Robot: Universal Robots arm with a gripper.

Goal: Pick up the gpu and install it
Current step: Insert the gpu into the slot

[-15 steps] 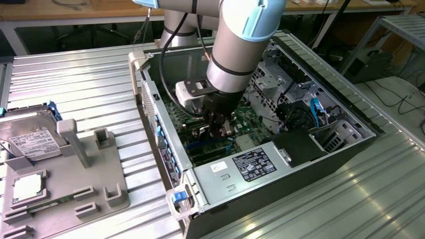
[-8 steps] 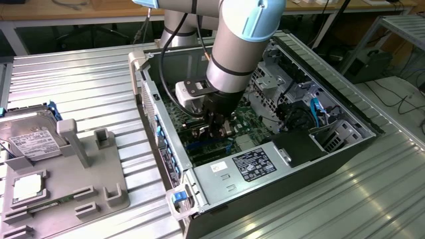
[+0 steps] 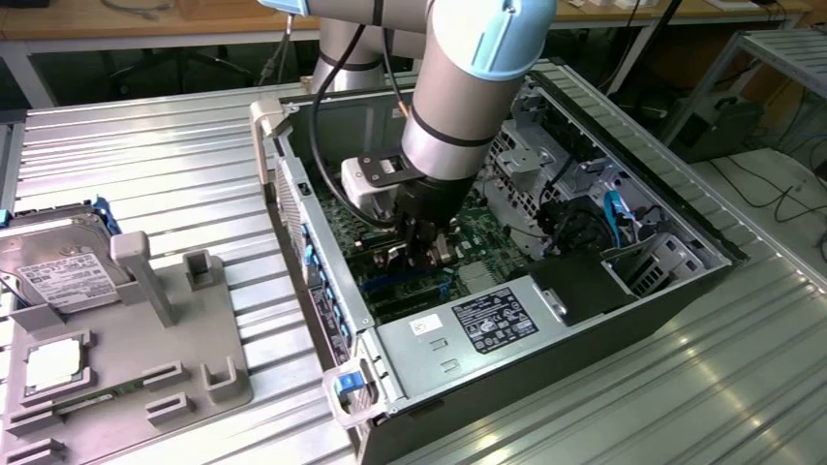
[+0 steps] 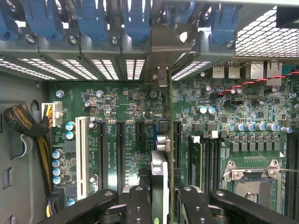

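The gpu (image 4: 161, 154) stands edge-on between my fingers, a thin green card with its silver end bracket (image 4: 168, 44) up against the case's rear slot openings. My gripper (image 4: 163, 207) is shut on it, one black finger (image 4: 139, 205) on each side. The card hangs low over the green motherboard (image 4: 117, 107), between two black expansion slots (image 4: 120, 149); whether it sits in a slot I cannot tell. In the exterior view my gripper (image 3: 420, 254) reaches deep into the open computer case (image 3: 310, 252), and the arm hides most of the card.
A white slot (image 4: 82, 154), RAM sticks (image 4: 205, 158) and the CPU socket (image 4: 252, 179) flank the card. Blue clips (image 4: 88, 18) line the rear wall. A braided cable (image 4: 28, 126) lies beside the board. A hard drive (image 3: 58, 262) rests on the grey fixture (image 3: 142, 358); the power supply (image 3: 498, 320) fills the case's near end.
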